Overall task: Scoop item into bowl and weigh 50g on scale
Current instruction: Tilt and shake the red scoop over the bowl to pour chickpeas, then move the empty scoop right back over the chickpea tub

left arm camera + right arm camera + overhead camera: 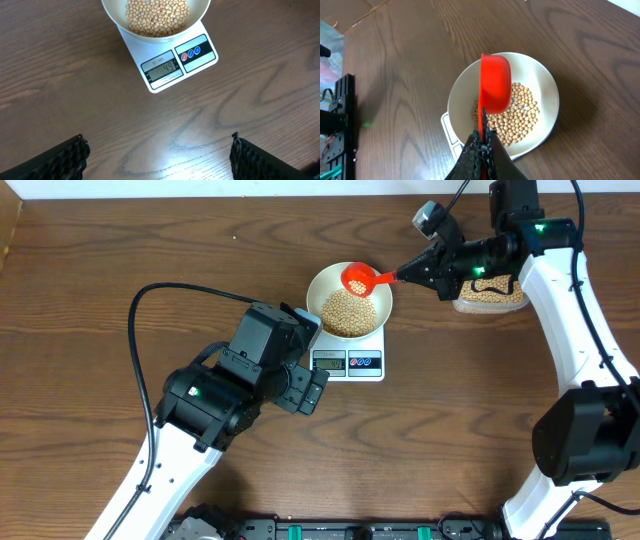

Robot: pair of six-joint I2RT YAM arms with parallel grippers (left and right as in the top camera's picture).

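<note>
Overhead: my right gripper (403, 276) is clenched on the red scoop (357, 279) handle, holding it tipped over the bowl (314, 292) to trickle beans (350, 312) in. The bowl sits on the scale (348, 363). My left gripper (157, 160) is spread wide and empty (its camera sees the display).
</note>
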